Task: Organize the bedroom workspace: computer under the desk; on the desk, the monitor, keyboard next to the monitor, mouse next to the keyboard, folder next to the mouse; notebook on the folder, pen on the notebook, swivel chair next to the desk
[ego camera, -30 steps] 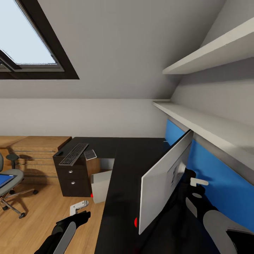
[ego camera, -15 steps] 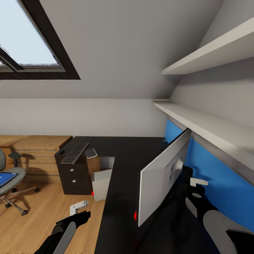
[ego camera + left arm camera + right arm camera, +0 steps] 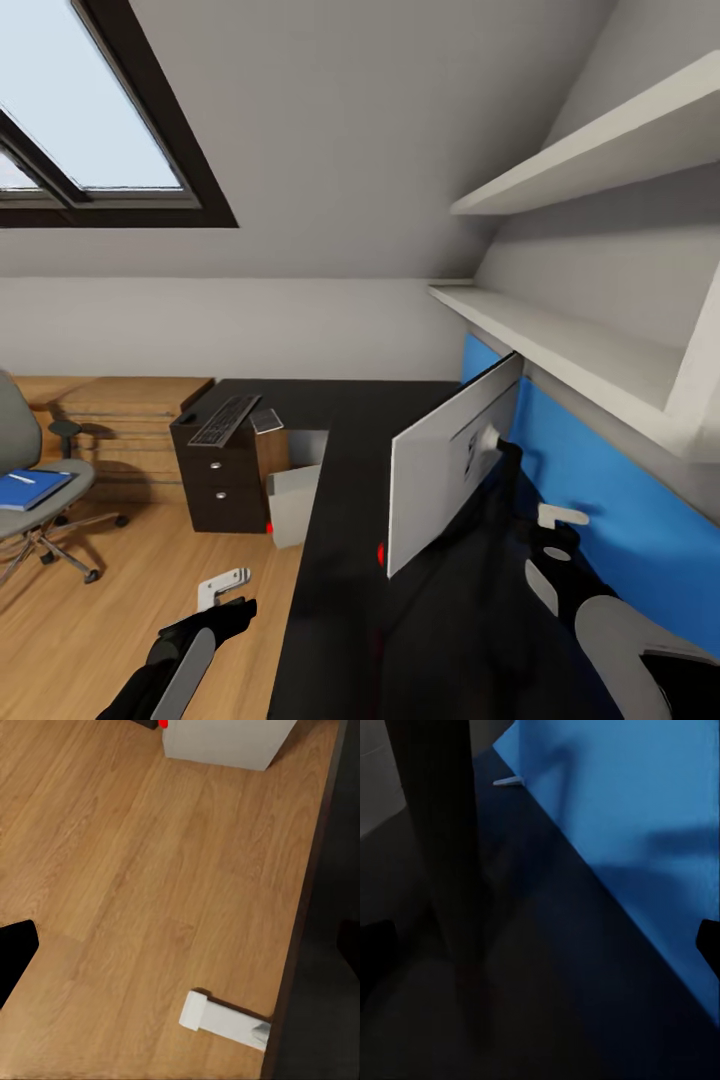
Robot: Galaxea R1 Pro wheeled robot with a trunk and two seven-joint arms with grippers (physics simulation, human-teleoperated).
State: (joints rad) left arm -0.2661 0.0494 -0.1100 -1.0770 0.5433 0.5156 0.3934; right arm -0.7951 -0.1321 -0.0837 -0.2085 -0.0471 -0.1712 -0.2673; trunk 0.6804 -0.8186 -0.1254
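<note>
**Monitor on desk, grippers idle**

Left gripper [image 3: 222, 587] hangs over the floor beside the desk [image 3: 340, 560], fingers apart, empty. Right gripper [image 3: 562, 520] behind the monitor [image 3: 450, 460]; state unclear. Keyboard [image 3: 225, 420] on the desk's far end. Folder [image 3: 30, 489] on chair [image 3: 35, 480], well left of desk.

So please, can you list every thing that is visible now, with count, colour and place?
monitor: 1, white back, on the desk by the blue panel
desk: 1, black, L-shaped
keyboard: 1, dark, on the drawer unit
drawer unit: 1, dark brown, at the desk's far end
computer: 1, grey, on the floor under the desk
swivel chair: 1, grey, on the left
folder: 1, blue, on the chair seat
shelves: 2, white, on the right wall
left pincer: white, above the floor
right pincer: white, behind the monitor
</note>
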